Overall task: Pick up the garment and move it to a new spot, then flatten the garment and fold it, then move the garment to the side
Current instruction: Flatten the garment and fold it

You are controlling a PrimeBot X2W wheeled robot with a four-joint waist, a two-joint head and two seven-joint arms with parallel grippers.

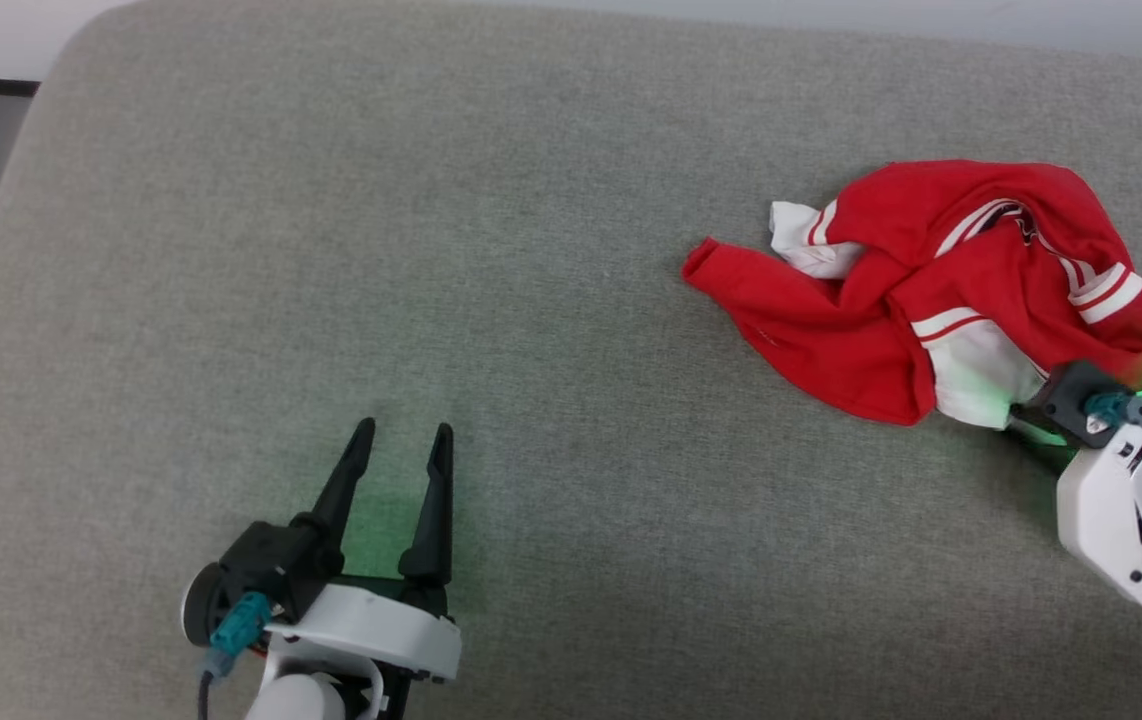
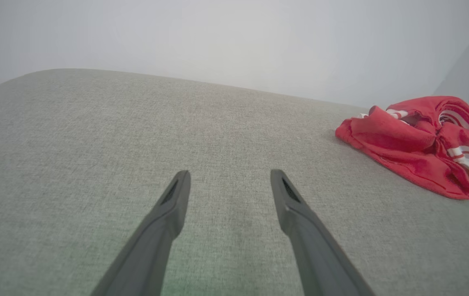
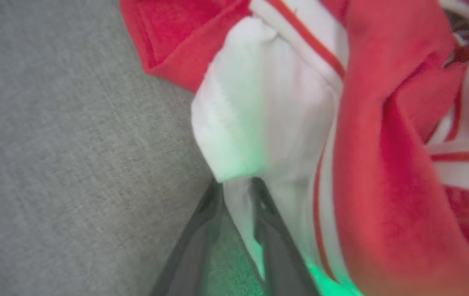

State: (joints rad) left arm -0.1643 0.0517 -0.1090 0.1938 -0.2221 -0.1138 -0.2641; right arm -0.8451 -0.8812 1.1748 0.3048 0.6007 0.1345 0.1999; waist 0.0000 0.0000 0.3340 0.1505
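Partly buried, our right gripper [image 3: 236, 187] pinches the garment [image 1: 831, 340] by a white sleeve end, we see its length crosswise, red corner leftward, left gripper [image 1: 401, 440] wide.

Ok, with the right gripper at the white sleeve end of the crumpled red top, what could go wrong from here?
1. The right gripper pinches a thin fold of the white sleeve end of the crumpled bright-red fabric garment; that small bite may slip on lifting.
2. Lifted by one sleeve, the bunched garment would likely hang twisted, complicating flattening.
3. The open left gripper hovers well apart over the grey cloth-covered table top, too far to help quickly.
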